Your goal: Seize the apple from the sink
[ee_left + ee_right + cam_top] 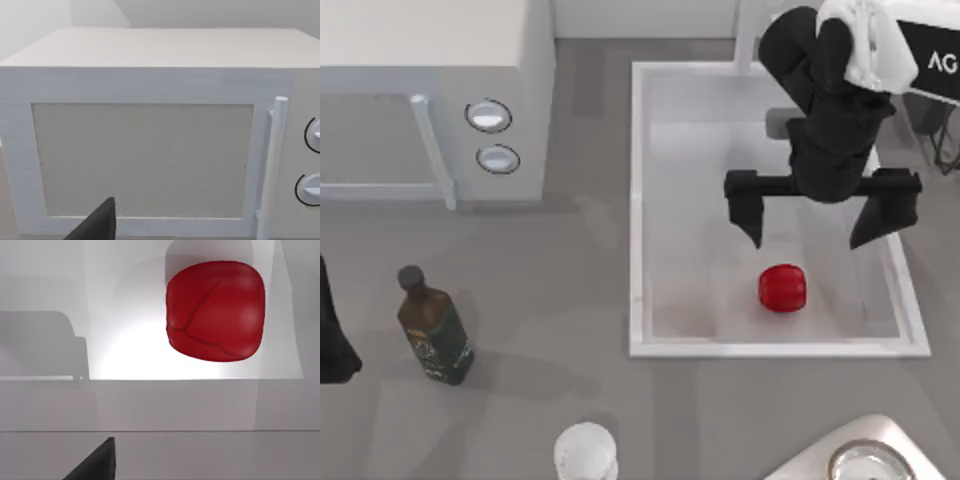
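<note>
The red apple (pixel 782 288) lies on the floor of the white sink (pixel 637 200), near the basin's front wall. My right gripper (pixel 810 240) hangs open over the basin, just behind the apple, its two dark fingers spread wider than the fruit. Nothing is between them. In the right wrist view the apple (pixel 215 310) rests on the sink floor (pixel 125 355), with one dark fingertip (pixel 95 465) at the picture's edge. My left arm (pixel 330 340) is parked at the table's left edge.
A white microwave (pixel 430 90) with two round knobs stands at the back left, and its door (pixel 142 160) faces the left wrist camera. A dark bottle (pixel 435 330) stands front left. At the front edge are a white container (pixel 585 450) and a metal dish (pixel 865 460).
</note>
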